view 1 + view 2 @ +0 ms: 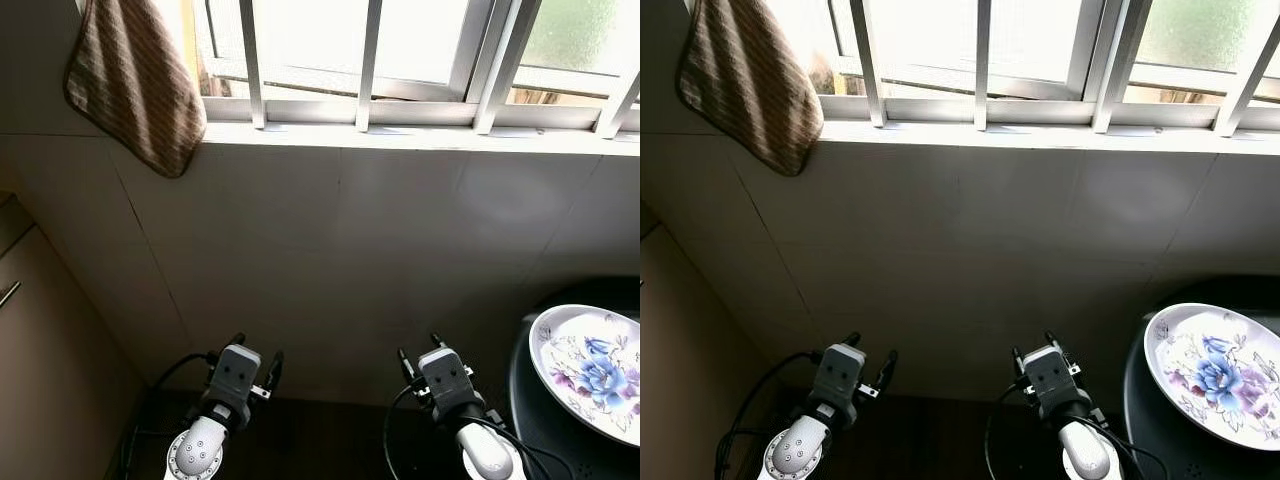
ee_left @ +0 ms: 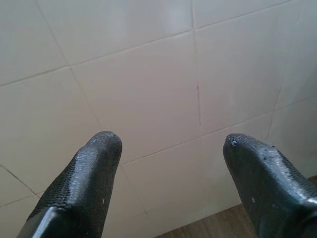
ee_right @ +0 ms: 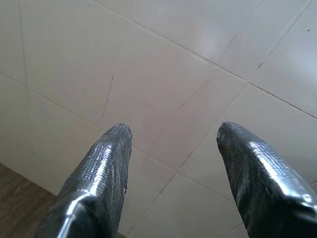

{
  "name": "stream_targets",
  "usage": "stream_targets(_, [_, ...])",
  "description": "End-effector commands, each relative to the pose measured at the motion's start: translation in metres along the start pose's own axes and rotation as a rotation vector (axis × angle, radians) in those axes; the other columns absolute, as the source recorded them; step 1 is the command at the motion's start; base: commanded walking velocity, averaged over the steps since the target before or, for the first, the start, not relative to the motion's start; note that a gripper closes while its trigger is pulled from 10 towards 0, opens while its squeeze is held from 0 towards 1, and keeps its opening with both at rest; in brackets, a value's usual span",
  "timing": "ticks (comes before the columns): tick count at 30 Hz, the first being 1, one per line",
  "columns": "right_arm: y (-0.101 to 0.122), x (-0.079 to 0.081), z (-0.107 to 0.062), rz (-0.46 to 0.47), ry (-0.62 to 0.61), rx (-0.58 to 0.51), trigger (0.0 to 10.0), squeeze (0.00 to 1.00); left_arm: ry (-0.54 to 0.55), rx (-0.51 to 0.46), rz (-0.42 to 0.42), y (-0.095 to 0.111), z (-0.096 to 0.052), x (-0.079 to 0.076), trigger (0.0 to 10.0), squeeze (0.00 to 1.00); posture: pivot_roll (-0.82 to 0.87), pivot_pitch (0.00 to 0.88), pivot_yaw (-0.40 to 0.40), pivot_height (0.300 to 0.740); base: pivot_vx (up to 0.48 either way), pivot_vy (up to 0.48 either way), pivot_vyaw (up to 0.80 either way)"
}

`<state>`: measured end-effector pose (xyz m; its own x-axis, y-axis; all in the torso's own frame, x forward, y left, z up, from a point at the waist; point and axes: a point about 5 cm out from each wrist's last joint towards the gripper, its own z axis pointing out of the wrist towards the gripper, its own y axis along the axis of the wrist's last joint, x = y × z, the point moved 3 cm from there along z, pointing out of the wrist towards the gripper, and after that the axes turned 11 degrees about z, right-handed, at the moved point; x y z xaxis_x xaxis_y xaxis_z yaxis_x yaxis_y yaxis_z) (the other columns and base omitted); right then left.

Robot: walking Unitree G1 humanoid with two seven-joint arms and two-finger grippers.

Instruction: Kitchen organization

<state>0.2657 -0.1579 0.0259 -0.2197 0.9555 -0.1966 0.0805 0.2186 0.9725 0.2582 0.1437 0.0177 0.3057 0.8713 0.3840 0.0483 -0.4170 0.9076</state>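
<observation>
Glossy oval plate [image 1: 590, 365] with blue and purple flower print, lying at the right edge on a rounded black surface [image 1: 530, 410], tilted slightly, long axis running from near right to far left. Well apart from both grippers. Pale glazed wall tiles [image 1: 340, 250] straight ahead, thin grout lines, faint sheen. Above, a white window sill [image 1: 400, 135] with white metal bars [image 1: 368, 60] and frosted glass. Brown striped cloth [image 1: 135, 80], soft and woven, hanging at far left over the sill's edge. Beige cabinet front [image 1: 40, 350] on the left; dark wood-grain surface [image 1: 300, 440] low down between the arms. Left gripper [image 2: 168, 144] raised toward the tiles, textured black fingers [image 2: 94, 158] spread apart, grasping nothing. Right gripper [image 3: 173, 134] likewise, shiny fingers [image 3: 106, 158] parted and empty, near the plate's left.
</observation>
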Motion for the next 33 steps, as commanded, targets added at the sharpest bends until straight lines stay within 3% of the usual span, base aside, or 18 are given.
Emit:
stream_targets(1, [0.005, 0.000, 0.002, -0.011, -0.002, -0.017, 10.0, 0.00, 0.012, -0.018, 0.005, 0.004, 0.000, 0.003, 10.0, 0.00, 0.05, 0.000, 0.005, 0.740, 0.000, 0.000, 0.00])
stream_targets(4, [0.008, 0.000, 0.003, -0.046, 0.005, -0.031, 10.0, 0.00, 0.004, -0.014, 0.003, 0.003, 0.000, 0.003, 10.0, 0.00, 0.05, 0.000, 0.003, 0.740, 0.000, 0.000, 0.00])
stream_targets(7, [0.015, -0.002, 0.004, -0.147, -0.016, -0.059, 10.0, 0.00, 0.003, -0.013, 0.001, 0.003, 0.001, 0.002, 10.0, 0.00, 0.05, 0.000, 0.000, 0.740, 0.000, 0.000, 0.00])
stream_targets(11, [0.025, -0.022, 0.007, -0.230, -0.158, -0.087, 10.0, 0.00, 0.004, -0.013, 0.000, 0.003, 0.001, 0.002, 10.0, 0.00, 0.05, 0.000, -0.002, 0.740, 0.000, 0.000, 0.00])
stream_targets(12, [0.027, -0.037, 0.008, -0.238, -0.255, -0.083, 10.0, 0.00, 0.006, -0.014, -0.001, 0.004, 0.001, 0.002, 10.0, 0.00, 0.05, 0.000, -0.006, 0.740, 0.000, 0.000, 0.00])
stream_targets(15, [0.028, -0.045, 0.008, -0.242, -0.306, -0.079, 10.0, 0.00, 0.006, -0.014, -0.001, 0.004, 0.001, 0.002, 10.0, 0.00, 0.05, 0.000, -0.006, 0.740, 0.000, 0.000, 0.00])
stream_targets(16, [0.025, -0.066, 0.005, -0.205, -0.427, -0.047, 10.0, 0.00, 0.008, -0.014, -0.002, 0.004, 0.001, 0.002, 10.0, 0.00, 0.06, 0.000, -0.009, 0.740, 0.000, 0.000, 0.00])
stream_targets(19, [0.023, -0.075, 0.003, -0.175, -0.482, -0.032, 10.0, 0.00, 0.009, -0.014, -0.003, 0.004, 0.001, 0.002, 10.0, 0.00, 0.05, 0.000, -0.009, 0.740, 0.000, 0.000, 0.00])
stream_targets(21, [0.019, -0.090, -0.003, -0.123, -0.584, 0.000, 10.0, 0.00, 0.009, -0.014, -0.004, 0.004, 0.001, 0.002, 10.0, 0.00, 0.05, 0.000, -0.009, 0.740, 0.000, 0.000, 0.00])
stream_targets(25, [0.010, -0.101, -0.007, -0.016, -0.660, 0.073, 10.0, 0.00, 0.009, -0.015, -0.006, 0.004, 0.001, 0.001, 10.0, 0.00, 0.05, 0.000, -0.009, 0.740, 0.000, 0.000, 0.00])
stream_targets(33, [0.004, -0.107, -0.010, 0.065, -0.703, 0.132, 10.0, 0.00, 0.008, -0.016, -0.008, 0.004, 0.001, 0.001, 10.0, 0.00, 0.05, 0.000, -0.008, 0.740, 0.000, 0.000, 0.00])
